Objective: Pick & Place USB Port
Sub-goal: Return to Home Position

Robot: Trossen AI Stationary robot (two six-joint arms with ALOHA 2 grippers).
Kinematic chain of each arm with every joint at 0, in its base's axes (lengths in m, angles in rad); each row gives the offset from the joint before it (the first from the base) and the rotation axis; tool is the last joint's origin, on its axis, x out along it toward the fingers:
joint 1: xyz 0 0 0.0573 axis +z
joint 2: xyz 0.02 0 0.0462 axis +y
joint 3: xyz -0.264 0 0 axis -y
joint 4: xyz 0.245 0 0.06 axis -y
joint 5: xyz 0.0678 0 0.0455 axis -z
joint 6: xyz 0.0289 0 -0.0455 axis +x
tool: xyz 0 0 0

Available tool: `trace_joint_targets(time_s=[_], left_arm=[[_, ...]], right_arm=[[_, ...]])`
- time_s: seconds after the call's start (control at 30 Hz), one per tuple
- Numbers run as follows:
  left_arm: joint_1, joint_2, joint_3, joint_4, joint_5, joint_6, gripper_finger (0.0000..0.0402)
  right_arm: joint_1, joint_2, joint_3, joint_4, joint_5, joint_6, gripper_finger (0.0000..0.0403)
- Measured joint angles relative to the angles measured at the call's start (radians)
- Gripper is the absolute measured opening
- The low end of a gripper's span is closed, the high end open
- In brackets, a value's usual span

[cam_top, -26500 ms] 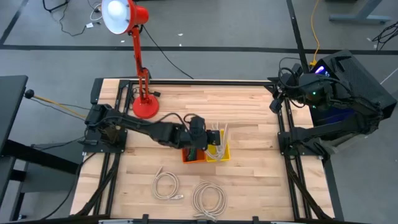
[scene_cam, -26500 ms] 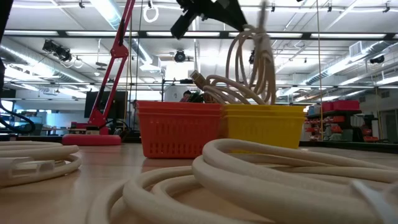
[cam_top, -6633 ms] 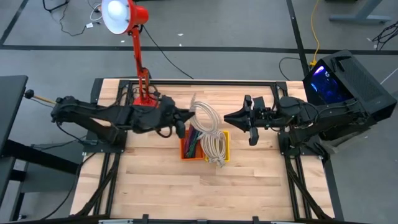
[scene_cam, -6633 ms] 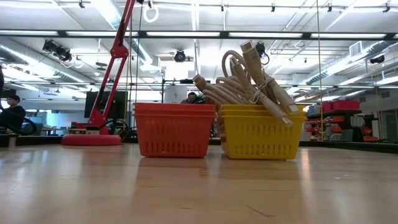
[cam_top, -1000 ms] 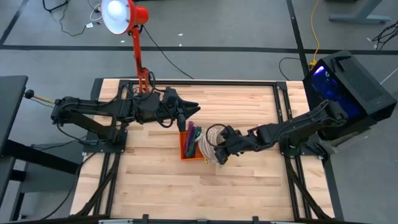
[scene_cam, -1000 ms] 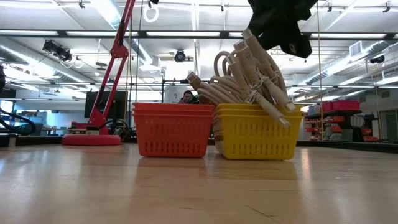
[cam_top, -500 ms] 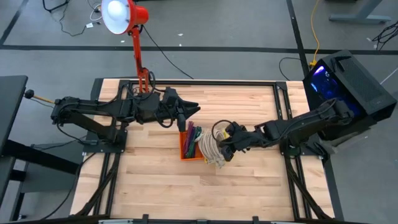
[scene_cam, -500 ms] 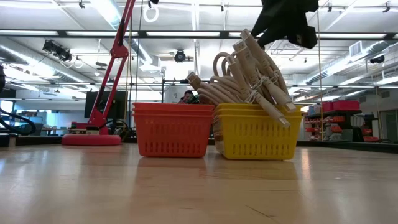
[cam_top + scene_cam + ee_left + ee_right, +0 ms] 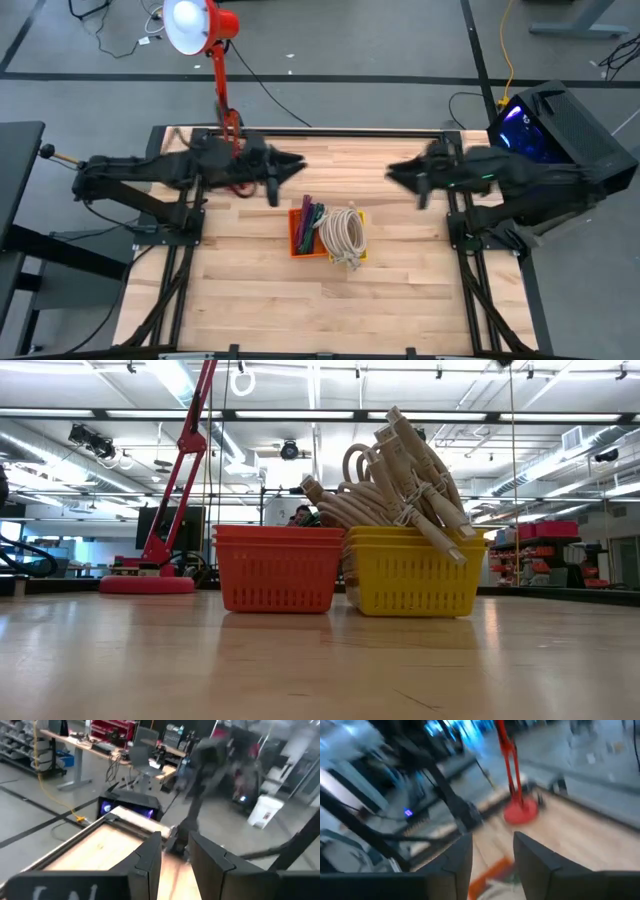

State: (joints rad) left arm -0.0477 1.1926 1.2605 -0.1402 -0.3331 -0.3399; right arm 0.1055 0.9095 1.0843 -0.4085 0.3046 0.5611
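Observation:
A bundle of coiled white USB cables (image 9: pixel 345 236) lies piled in the yellow basket (image 9: pixel 415 572) and sticks up above its rim (image 9: pixel 400 470). Beside it stands the orange basket (image 9: pixel 303 232), with dark and coloured cables inside. My left gripper (image 9: pixel 298 160) hovers open over the far left of the table, past the baskets. My right gripper (image 9: pixel 392 172) hovers open over the far right, well away from the yellow basket. Both wrist views show open fingers, the left gripper (image 9: pixel 175 852) and the right gripper (image 9: pixel 492 852), with nothing between them.
A red desk lamp stands with its base (image 9: pixel 235 178) on the far left of the table, close under my left arm. The two baskets (image 9: pixel 275 568) sit side by side mid-table. Bare wooden table (image 9: pixel 300 310) lies toward the near edge.
My right gripper has left the cable bundle at the yellow basket and pulled away up and toward the table's far right, out of the low view. The bundle now rests in the basket. My left gripper has drawn back a little toward the far left.

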Motion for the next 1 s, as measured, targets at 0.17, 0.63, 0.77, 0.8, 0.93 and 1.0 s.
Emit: trace_joint_targets(time_s=[0.17, 0.63, 0.77, 0.8, 0.93, 1.0], left_arm=[[-0.003, -0.15, 0.002, -0.313, -0.031, -0.006, 0.0103], [-0.188, -0.682, -0.289, -0.558, -0.43, -0.237, 0.0103], [-0.203, -0.77, -0.424, -0.502, -0.405, -0.285, 0.0103], [-0.205, -0.784, -0.456, -0.481, -0.4, -0.276, 0.0103], [-0.209, -0.82, -0.571, -0.401, -0.434, -0.245, 0.0103], [-0.209, -0.83, -0.623, -0.349, -0.45, -0.227, 0.0103]], right_arm=[[0.003, -0.186, 0.001, -0.076, -0.003, -0.109, 0.0144], [0.032, -0.57, -0.016, -0.401, 0.081, -0.109, 0.0144], [0.032, -0.658, -0.082, -0.37, 0.106, -0.099, 0.0144], [0.032, -0.676, -0.101, -0.357, 0.102, -0.108, 0.0144], [0.032, -0.749, -0.177, -0.287, 0.128, -0.132, 0.0144], [0.032, -0.785, -0.218, -0.274, 0.158, -0.155, 0.0144]])
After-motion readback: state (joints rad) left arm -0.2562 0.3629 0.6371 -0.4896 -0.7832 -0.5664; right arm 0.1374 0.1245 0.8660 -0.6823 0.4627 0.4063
